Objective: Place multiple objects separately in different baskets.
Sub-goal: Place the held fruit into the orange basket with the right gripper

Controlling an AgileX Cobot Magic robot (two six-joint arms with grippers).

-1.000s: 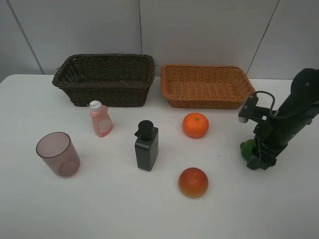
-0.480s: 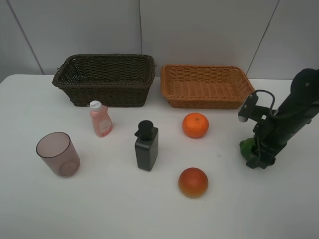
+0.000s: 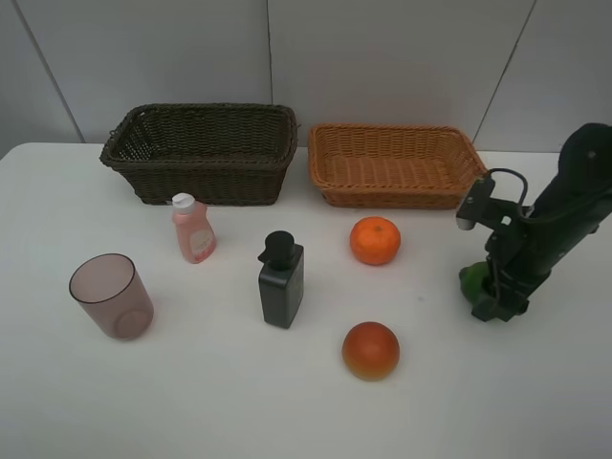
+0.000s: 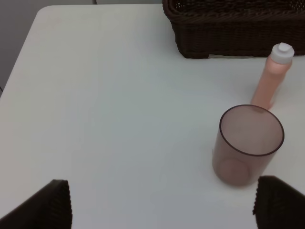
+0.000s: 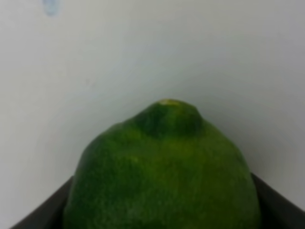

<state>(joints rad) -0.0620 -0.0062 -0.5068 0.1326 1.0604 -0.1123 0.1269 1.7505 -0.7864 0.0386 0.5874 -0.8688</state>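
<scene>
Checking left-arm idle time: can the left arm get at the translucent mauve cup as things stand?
Probably yes. The left end effector is open, and the translucent mauve cup stands ahead of it with nothing between them on the white table. Only the pink white-capped bottle stands close behind it.

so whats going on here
The right gripper is shut on the green fruit, low on the right side of the table. The left gripper is open and holds nothing, with the mauve cup ahead of it. The orange, red-orange fruit, pink bottle and pump bottle sit on the table, and nothing shows in the dark basket or the tan basket.
</scene>
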